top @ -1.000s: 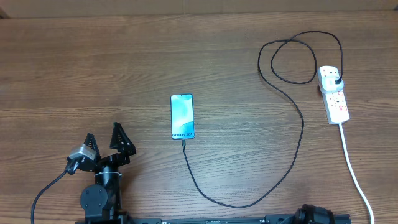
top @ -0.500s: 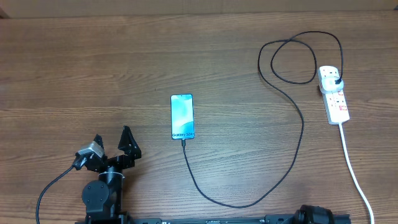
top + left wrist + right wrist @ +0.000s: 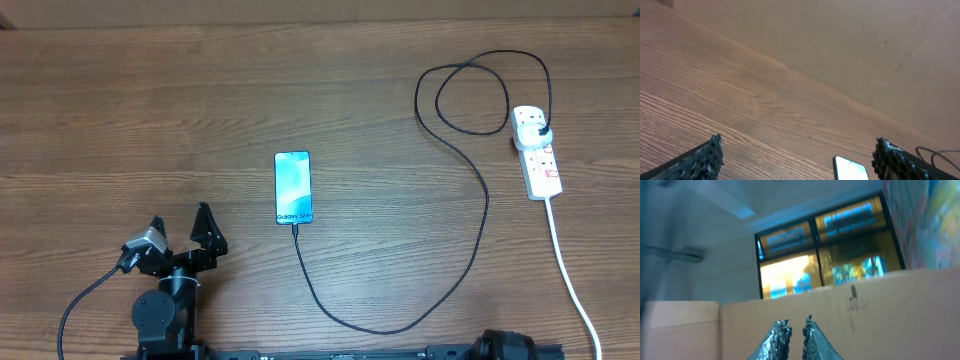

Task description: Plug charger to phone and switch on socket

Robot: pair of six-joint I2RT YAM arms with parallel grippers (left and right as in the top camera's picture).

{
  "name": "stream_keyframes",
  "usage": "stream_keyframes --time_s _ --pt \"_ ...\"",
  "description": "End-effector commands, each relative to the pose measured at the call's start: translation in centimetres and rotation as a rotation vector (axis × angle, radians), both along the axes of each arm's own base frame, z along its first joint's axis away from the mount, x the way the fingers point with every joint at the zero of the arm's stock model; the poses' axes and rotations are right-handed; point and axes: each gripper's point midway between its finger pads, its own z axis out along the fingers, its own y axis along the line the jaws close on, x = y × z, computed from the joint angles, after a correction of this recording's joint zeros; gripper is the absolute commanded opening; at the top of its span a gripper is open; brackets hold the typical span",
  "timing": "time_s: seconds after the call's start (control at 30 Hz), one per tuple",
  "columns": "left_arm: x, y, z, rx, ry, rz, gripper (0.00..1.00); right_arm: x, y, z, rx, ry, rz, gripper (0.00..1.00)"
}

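Looking near left, you find your left hand (image 3: 180, 216) wide and empty; your right hand (image 3: 796, 322) is narrow, holding nothing. Farther out, the charger (image 3: 487, 200) seems seated in the phone (image 3: 293, 187). Next, probably: reach far right and press the switch on the socket (image 3: 537, 160).

A: Where's ur phone?
B: Phone (image 3: 293, 187) lies flat mid-table, screen up, lit blue-teal, "Galaxy" end toward the near edge.
A: Charger?
B: Charger (image 3: 487, 205) tip meets that near end. The black cable sweeps right and loops once. Its plug (image 3: 541, 129) sits in the far end of ur socket (image 3: 543, 165), a white strip w/ red marks. Switch pos: can't tell.
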Motion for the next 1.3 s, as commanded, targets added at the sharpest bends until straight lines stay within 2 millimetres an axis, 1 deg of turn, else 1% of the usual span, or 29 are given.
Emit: stream_keyframes --time_s 0.0,0.13,0.27,0.4,0.47,0.67,0.8,0.93,1.17,1.27 --pt "0.0 -0.2 0.0 0.016 -0.002 -0.012 1.00 -5.6 0.8 -0.5 -0.077 -0.138 -0.058 0.14" --pt "0.0 -0.2 0.0 0.016 -0.002 -0.012 0.99 -8.6 1.2 -1.0 -0.088 -0.202 -0.054 0.15" --pt "0.0 -0.2 0.0 0.016 -0.002 -0.012 1.00 -10.9 1.2 -1.5 -0.143 -0.268 -0.110 0.22" --pt "0.0 -0.2 0.0 0.016 -0.002 -0.012 1.00 -13.2 0.4 -2.0 -0.128 -0.327 -0.190 0.23" --pt "0.0 -0.2 0.0 0.016 -0.002 -0.012 0.99 -14.4 0.3 -2.4 -0.113 -0.352 -0.206 0.21" --pt "0.0 -0.2 0.0 0.016 -0.002 -0.012 0.99 -18.4 0.8 -4.8 -0.115 -0.447 -0.210 0.21" --pt "0.0 -0.2 0.0 0.018 -0.002 -0.013 1.00 -20.5 0.0 -6.5 -0.068 -0.490 -0.243 0.22" --pt "0.0 -0.2 0.0 0.018 -0.002 -0.013 1.00 -21.2 -1.1 -7.2 -0.037 -0.502 -0.236 0.22" --pt "0.0 -0.2 0.0 0.018 -0.003 -0.013 1.00 -21.5 -3.1 -7.3 -0.016 -0.502 -0.154 0.23" --pt "0.0 -0.2 0.0 0.018 -0.002 -0.013 1.00 -21.7 -4.2 -7.3 -0.005 -0.503 -0.112 0.28"
